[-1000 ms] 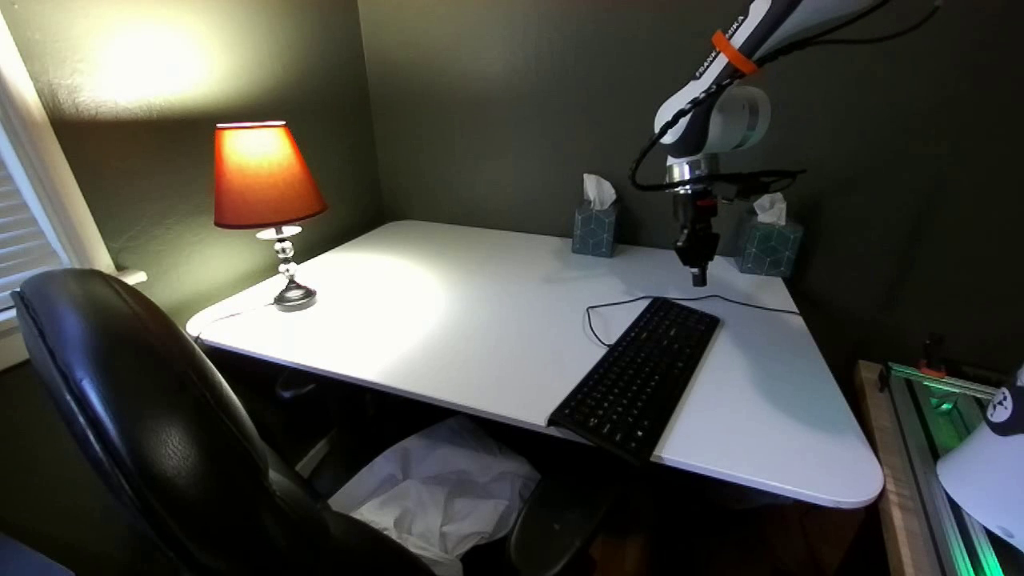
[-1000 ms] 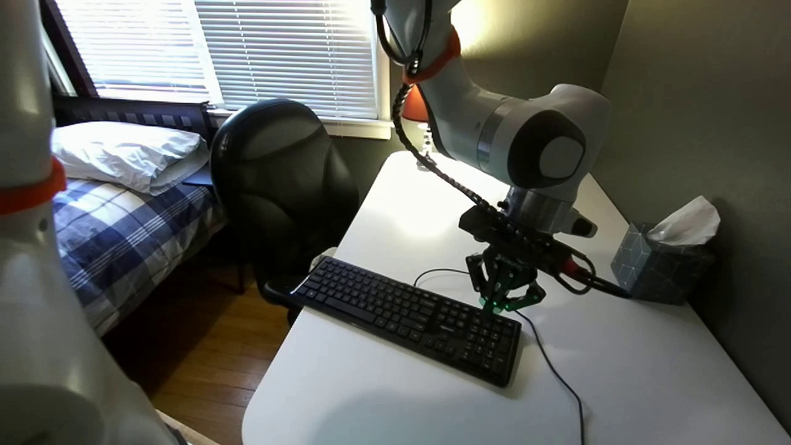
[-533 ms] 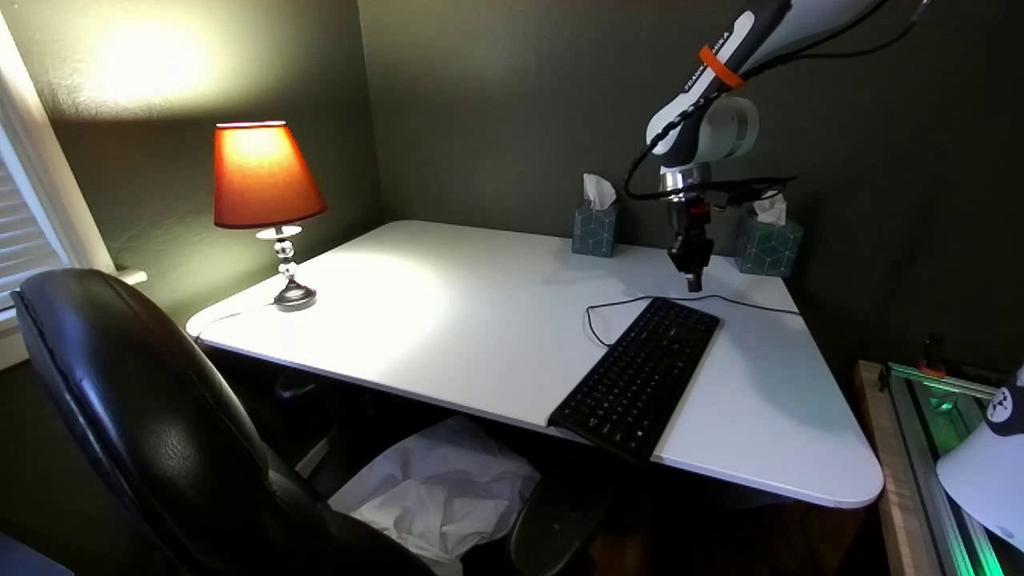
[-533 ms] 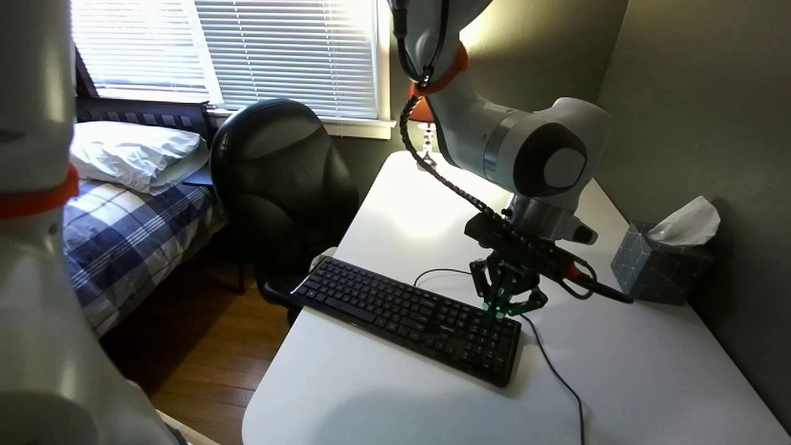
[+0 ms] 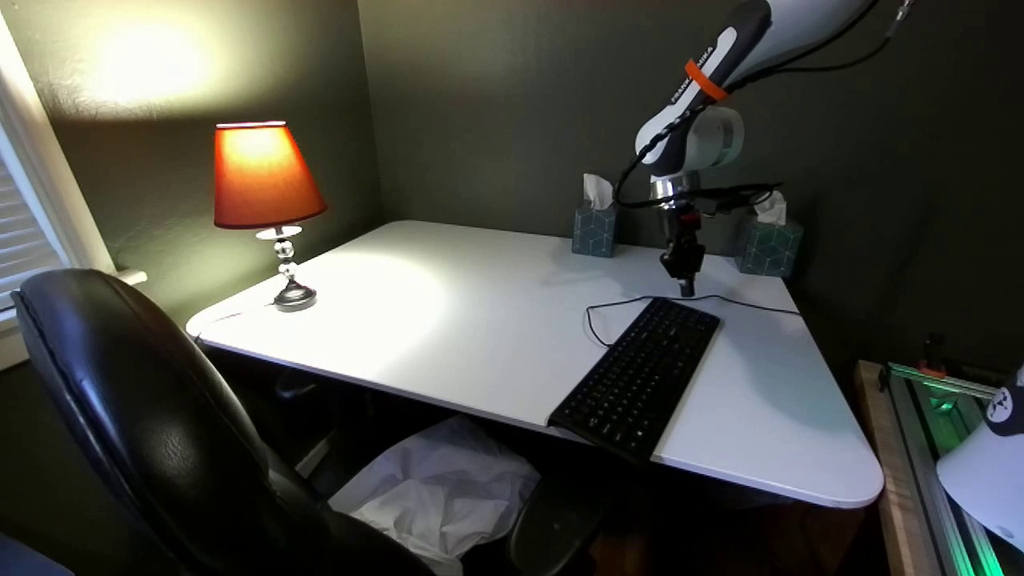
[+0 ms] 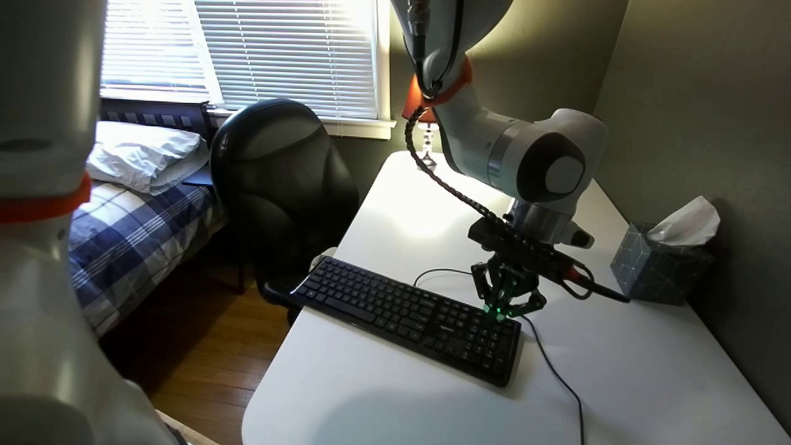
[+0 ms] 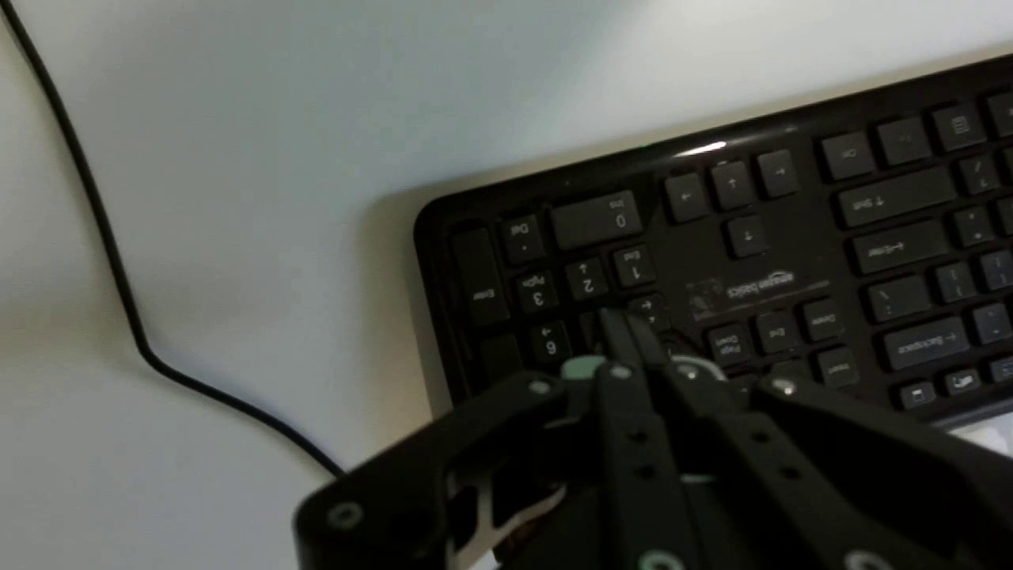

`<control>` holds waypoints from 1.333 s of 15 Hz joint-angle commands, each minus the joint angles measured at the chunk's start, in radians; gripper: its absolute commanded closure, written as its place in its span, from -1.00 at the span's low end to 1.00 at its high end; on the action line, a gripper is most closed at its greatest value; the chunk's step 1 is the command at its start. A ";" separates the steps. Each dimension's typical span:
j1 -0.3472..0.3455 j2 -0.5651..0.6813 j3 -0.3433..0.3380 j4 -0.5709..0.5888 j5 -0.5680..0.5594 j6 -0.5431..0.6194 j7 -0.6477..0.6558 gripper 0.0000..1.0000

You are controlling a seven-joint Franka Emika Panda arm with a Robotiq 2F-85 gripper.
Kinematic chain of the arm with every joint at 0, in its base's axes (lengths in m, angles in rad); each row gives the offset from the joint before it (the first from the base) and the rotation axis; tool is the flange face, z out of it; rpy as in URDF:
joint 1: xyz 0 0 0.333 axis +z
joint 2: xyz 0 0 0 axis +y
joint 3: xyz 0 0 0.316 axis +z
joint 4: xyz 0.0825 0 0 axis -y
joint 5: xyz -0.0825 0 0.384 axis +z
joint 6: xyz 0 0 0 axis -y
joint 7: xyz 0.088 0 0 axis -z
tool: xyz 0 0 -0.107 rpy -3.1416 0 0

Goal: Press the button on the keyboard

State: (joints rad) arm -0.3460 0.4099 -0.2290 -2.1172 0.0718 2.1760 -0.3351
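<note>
The long black keyboard [image 5: 640, 376] lies on the white desk in both exterior views [image 6: 395, 312], its near end at the desk edge. Its number pad end, with keys such as 1, 2, 3 and 6, fills the middle of the wrist view [image 7: 732, 273]. A thin black cable [image 7: 119, 269] curves beside it. My gripper [image 7: 621, 317] points down over the number pad, its two fingertips together with nothing between them. It also shows in both exterior views [image 5: 687, 293] [image 6: 492, 316]. The fingers hide the keys around 4 and 5. I cannot tell whether the tips touch a key.
Two tissue boxes [image 5: 594, 232] [image 5: 770, 246] stand at the back of the desk [image 5: 480, 304] by the wall. A lit red lamp [image 5: 268, 176] stands at the far left corner. A black office chair [image 6: 281, 198] stands at the desk's edge.
My gripper has moved slightly down toward the number pad and a little to the left in an exterior view. It stayed shut. The keyboard has not moved.
</note>
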 commanded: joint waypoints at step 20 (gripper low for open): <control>-0.076 0.127 0.035 0.130 0.023 -0.076 -0.028 1.00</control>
State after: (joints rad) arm -0.3944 0.5155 -0.2121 -2.0172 0.0718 2.1327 -0.3383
